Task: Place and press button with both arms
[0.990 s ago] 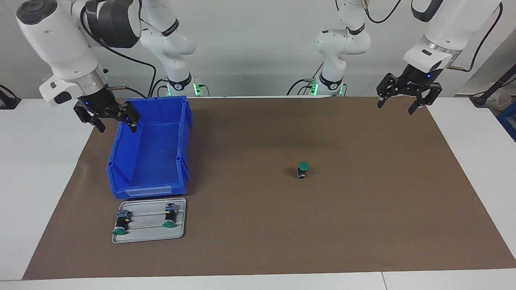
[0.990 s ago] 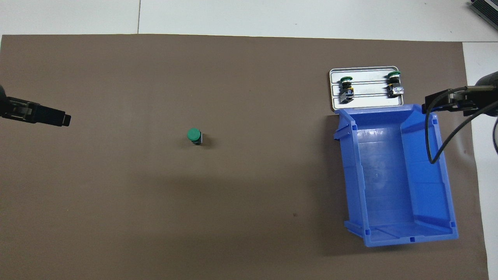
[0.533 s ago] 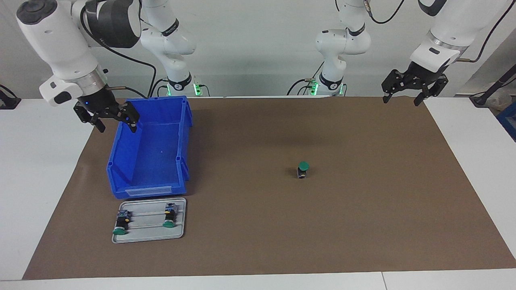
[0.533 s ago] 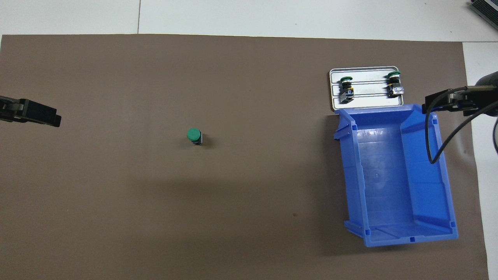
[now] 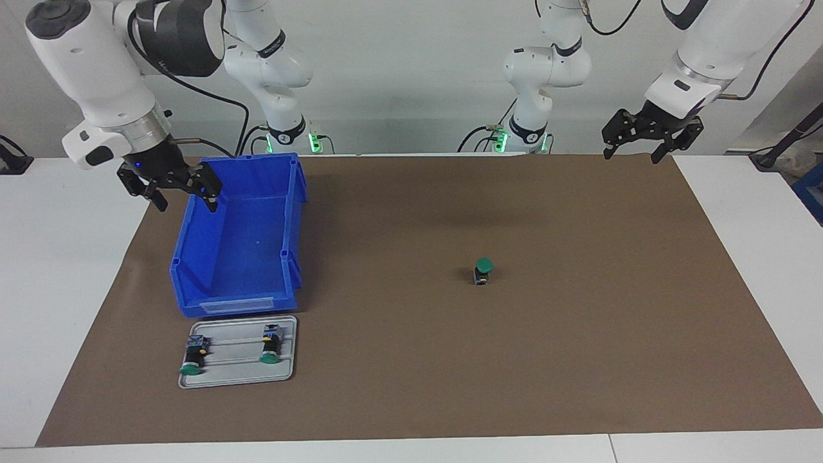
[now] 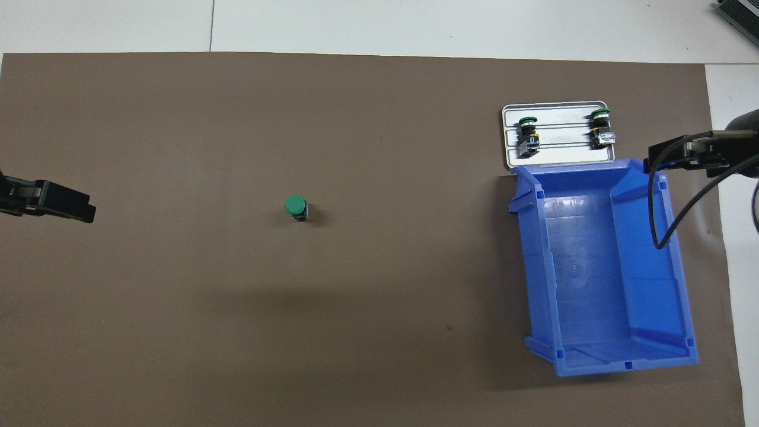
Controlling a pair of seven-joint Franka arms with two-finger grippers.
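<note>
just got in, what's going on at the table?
Nothing is held right now. One button stands upright on the brown mat, cap up, untouched. Two more buttons lie on the metal tray, beside the empty blue bin. The left end effector is open, up over the mat's edge at its own end. The right end effector is open, over the bin's end nearest the tray.
</note>
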